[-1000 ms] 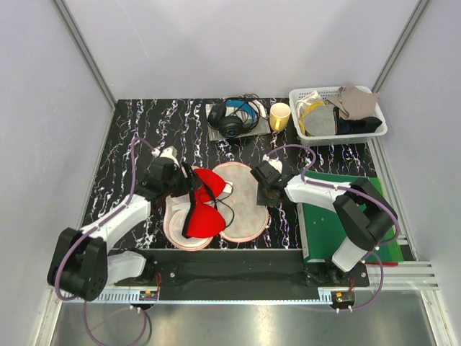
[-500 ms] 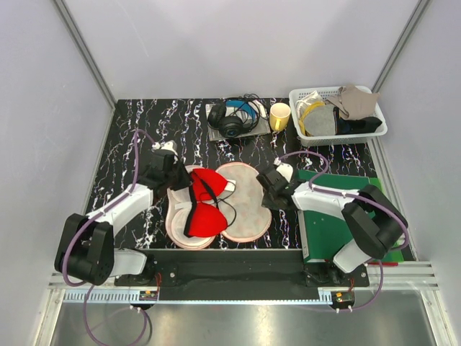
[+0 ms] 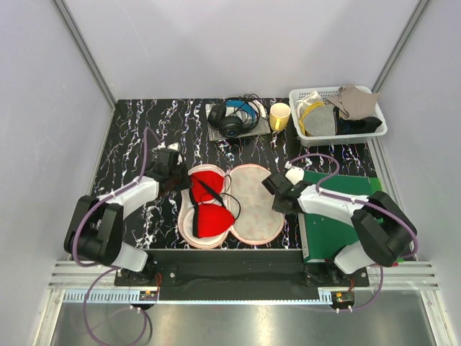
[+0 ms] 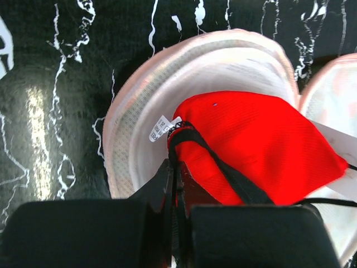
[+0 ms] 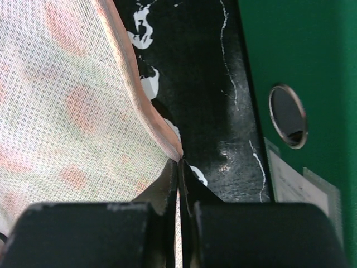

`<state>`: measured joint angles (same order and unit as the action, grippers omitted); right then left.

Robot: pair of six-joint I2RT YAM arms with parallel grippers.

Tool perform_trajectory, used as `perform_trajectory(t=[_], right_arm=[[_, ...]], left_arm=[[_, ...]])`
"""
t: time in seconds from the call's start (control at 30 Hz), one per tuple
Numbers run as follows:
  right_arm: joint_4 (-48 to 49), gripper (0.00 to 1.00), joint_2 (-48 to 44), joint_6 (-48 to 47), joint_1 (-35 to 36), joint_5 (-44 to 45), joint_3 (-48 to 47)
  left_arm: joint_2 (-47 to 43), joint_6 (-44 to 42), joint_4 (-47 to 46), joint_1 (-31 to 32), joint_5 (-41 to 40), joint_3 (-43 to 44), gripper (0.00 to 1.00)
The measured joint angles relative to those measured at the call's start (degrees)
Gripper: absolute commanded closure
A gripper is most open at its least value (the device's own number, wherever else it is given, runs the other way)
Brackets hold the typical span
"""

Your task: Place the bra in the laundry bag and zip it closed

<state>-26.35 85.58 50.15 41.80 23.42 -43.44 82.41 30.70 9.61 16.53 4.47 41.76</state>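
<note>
my left gripper (image 4: pixel 177 174) pinches the bra's black strap, my right gripper the laundry bag (image 3: pixel 253 210) at its three o'clock: best fold slowly over the bra (image 3: pixel 210 220), nothing trailing.

arms (image 3: pixel 133 196): white links, black joints | cables (image 3: pixel 315 154): purple, one per arm
</note>
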Motion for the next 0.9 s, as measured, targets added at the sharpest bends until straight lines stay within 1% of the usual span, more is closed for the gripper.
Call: perform_trajectory(t=[0.2, 0.27, 0.3, 0.33, 0.37, 0.4, 0.43, 0.47, 0.5, 0.57, 0.6, 0.67, 0.8, 0.9], right_arm=[[-0.9, 1.00, 1.0, -1.2, -0.7, 0.1, -0.9], [-1.0, 1.00, 2.2, -2.2, -1.1, 0.2, -1.8], [-1.0, 1.00, 2.5, -2.7, -1.2, 0.4, -2.2], [-1.0, 1.00, 3.1, -3.5, -1.4, 0.6, -2.8], [-1.0, 0.91, 3.5, -4.3, -1.5, 0.8, -3.3], [-1.0, 0.77, 4.0, -5.3, -1.7, 0.9, -3.9], [-1.0, 0.68, 4.4, -6.0, -1.8, 0.9, -4.4], [-1.0, 0.62, 4.7, -6.9, -2.0, 0.9, -5.1], [-1.0, 0.50, 4.8, -8.2, -2.2, 0.7, -5.7], [-1.0, 0.43, 4.5, -9.6, -2.4, -0.4, -6.6], [-1.1, 0.39, 4.3, -10.5, -2.5, -1.3, -7.1], [-1.6, 0.37, 3.1, -12.2, -2.4, -4.1, -8.3], [-1.9, 0.36, 1.5, -14.6, -1.6, -7.5, -12.5], [0.0, 0.37, 1.5, -16.1, -0.5, -10.3, -15.1]], left_arm=[[3.3, -0.8, -0.1, 0.0, 0.8, 2.1, 1.00], [3.3, -0.9, -0.2, 0.0, 1.0, 2.3, 0.88], [3.3, -0.9, -0.2, 0.0, 0.9, 2.3, 0.86], [3.3, -0.8, -0.2, 0.0, 1.0, 2.3, 0.80], [3.3, -0.9, -0.2, 0.0, 1.0, 2.3, 0.76], [3.3, -0.9, -0.2, 0.0, 0.9, 2.3, 0.71], [3.1, -0.7, -0.2, 0.0, 0.9, 2.3, 0.64], [2.7, -0.6, -0.2, 0.0, 0.7, 2.2, 0.58], [2.0, -0.6, -0.2, 0.1, 0.3, 2.0, 0.53], [-0.8, -0.3, 0.5, 0.1, -0.5, 1.4, 0.46], [-2.5, -0.2, 0.8, 0.2, -1.0, 1.2, 0.46], [-5.8, 0.0, 1.5, 0.2, -2.1, 1.2, 0.46], [-12.2, 0.9, 1.5, 0.5, -5.0, -0.5, 0.54], [-15.5, 1.7, 1.6, 1.1, -5.8, -2.3, 0.58]])
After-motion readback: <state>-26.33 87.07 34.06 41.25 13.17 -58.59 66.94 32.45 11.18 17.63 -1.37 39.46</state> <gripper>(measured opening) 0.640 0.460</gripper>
